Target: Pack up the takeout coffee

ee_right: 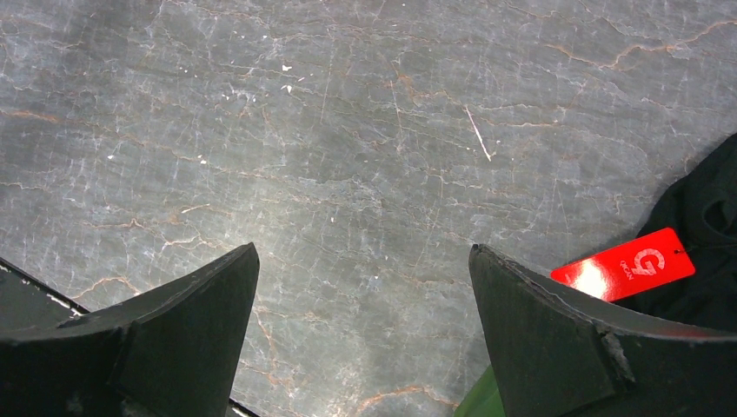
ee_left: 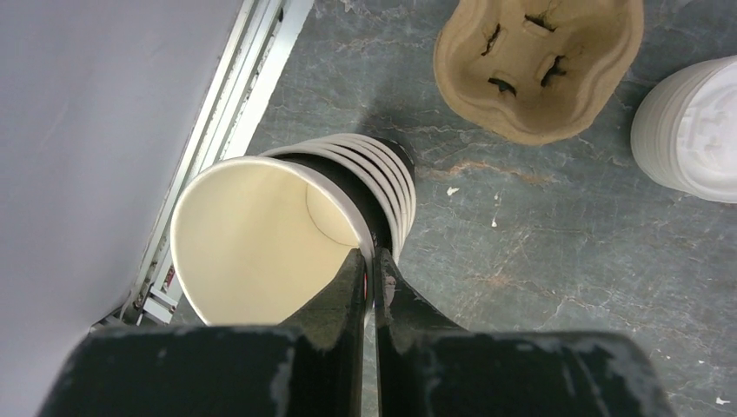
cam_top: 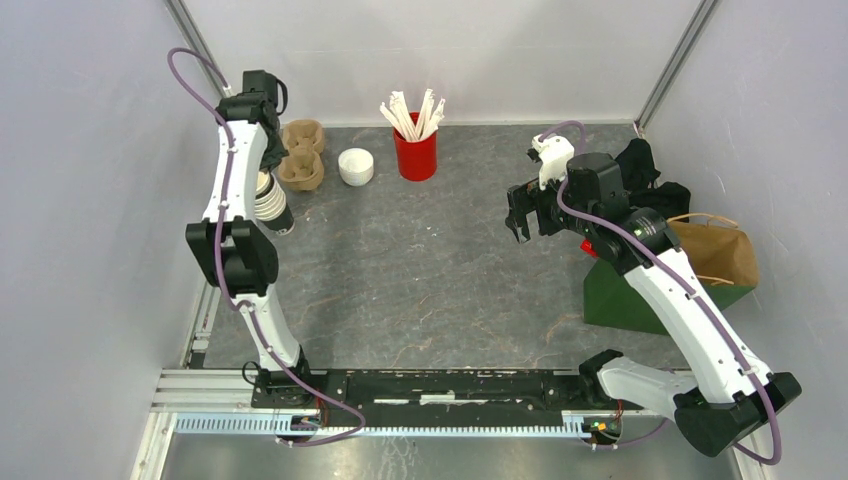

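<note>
Nearest the lens in the left wrist view, the left gripper [ee_left: 375,271] is pinched narrow on the rim of the top cup in a stack of lidless cups [ee_left: 261,234], one finger inside the cream wall and the other outside it; the stack is tilted, its open mouth towards the camera and its black base down on the grey marbled worktop [ee_left: 556,261], close to the metal rail at the left edge; beyond it sits a brown pulp cup carrier [ee_left: 539,69], empty side up, and just to its right a stack of white lids [ee_left: 687,130]; seen from above, a red holder [cam_top: 415,155] full of white wrapped sticks [cam_top: 412,115] stands near the back wall, to the right of the lids; the right gripper [ee_right: 363,252] hangs spread wide above bare worktop, holding nothing; by its right finger a red tag [ee_right: 621,265] lies against a black cloth [ee_right: 704,208]; on the right side of the worktop a brown paper bag [cam_top: 718,252] stands open behind a green box [cam_top: 630,300]; the takeout coffee, black cups with white lids on, shows in none of the three views, so where it is I cannot tell
</note>
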